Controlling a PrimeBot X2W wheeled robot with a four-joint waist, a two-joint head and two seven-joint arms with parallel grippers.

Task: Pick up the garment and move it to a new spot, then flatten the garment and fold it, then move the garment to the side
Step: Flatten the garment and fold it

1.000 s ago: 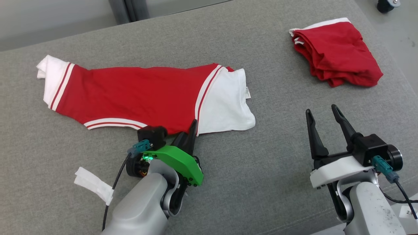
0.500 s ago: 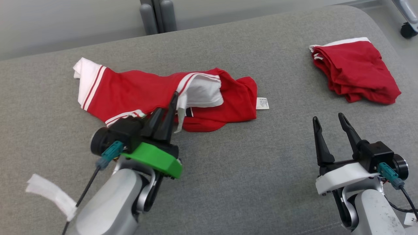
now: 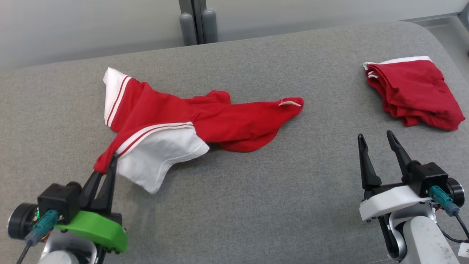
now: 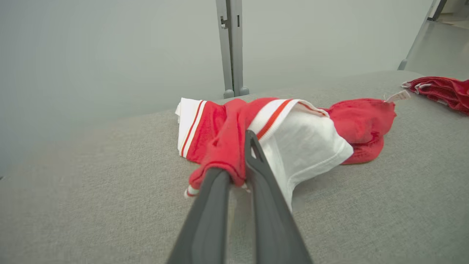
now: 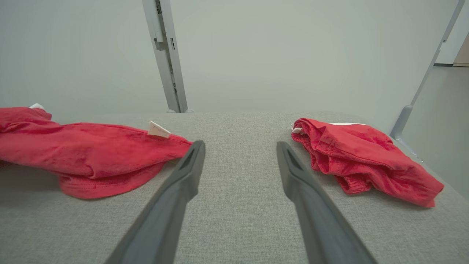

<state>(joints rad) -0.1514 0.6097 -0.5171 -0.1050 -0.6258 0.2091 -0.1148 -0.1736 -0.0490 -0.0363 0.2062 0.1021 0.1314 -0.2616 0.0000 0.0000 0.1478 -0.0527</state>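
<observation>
Garment (image 3: 234, 124): red with white striped panels, bunched on the grey bench (image 3: 256, 205), left of centre; one corner is raised off the surface.
Left gripper (image 3: 111, 161): jaws clamped together on the garment's red hem beside the white panel.
Right gripper (image 3: 376, 135): jaws apart, nothing between them, well apart from the garment.
Handling: judged light, soft and limp; it drags, twists and bunches instead of holding shape.
Grip points: hem corners and striped band edges, one per gripper, to spread it flat.
Containers: the bench alone carries the items; a second red garment (image 3: 414, 91) lies folded at its far right.
</observation>
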